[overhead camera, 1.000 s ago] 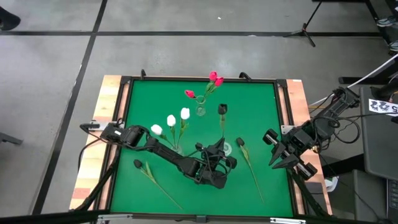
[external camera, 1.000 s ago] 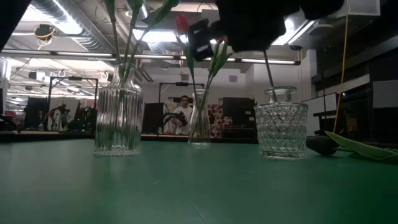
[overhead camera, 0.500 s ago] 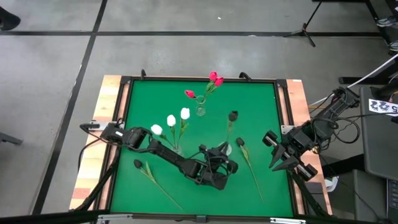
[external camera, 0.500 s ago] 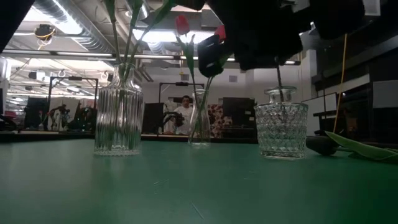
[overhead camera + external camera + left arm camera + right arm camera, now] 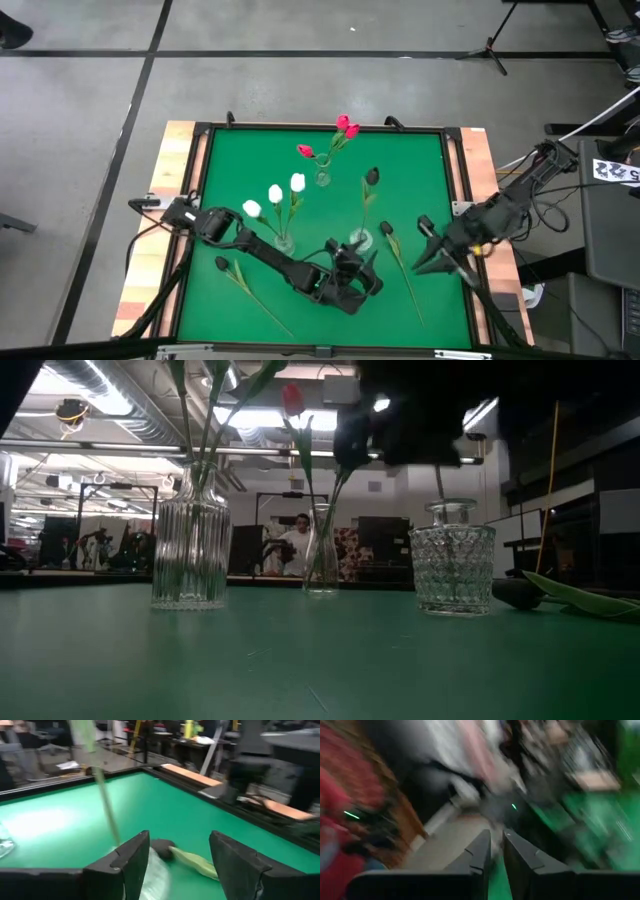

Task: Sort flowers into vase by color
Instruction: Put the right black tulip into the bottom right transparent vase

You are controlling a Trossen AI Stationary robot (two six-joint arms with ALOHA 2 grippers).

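A near-black tulip stands with its stem (image 5: pixel 439 482) in the cut-glass vase (image 5: pixel 358 240), its head (image 5: pixel 372 176) leaning toward the far edge. My left gripper (image 5: pixel 352 262) hovers open just on the near side of that vase, with the stem (image 5: pixel 106 812) outside its fingers. A second near-black tulip (image 5: pixel 386 228) lies on the green mat to the right. My right gripper (image 5: pixel 428 257) is slightly open and hangs over the mat beside it. A third near-black tulip (image 5: pixel 221 263) lies near the front left. White tulips (image 5: pixel 275 193) fill the ribbed vase (image 5: pixel 190 550). Red-pink tulips (image 5: pixel 345 126) fill the slim vase (image 5: pixel 320 560).
The green mat (image 5: pixel 420 170) is bounded by a dark frame and wooden rails (image 5: pixel 480 170). The lying tulip's stem and leaf (image 5: pixel 408 285) run toward the near right corner. Cables and equipment (image 5: pixel 600 200) sit beyond the right edge. A person (image 5: pixel 296 540) is seen far behind the table.
My left gripper has opened and let go of the near-black tulip's stem, then drawn back a little toward the near edge. The tulip now stands in the cut-glass vase, its head tipped right and far. My right gripper has moved from the right rail toward the lying tulip.
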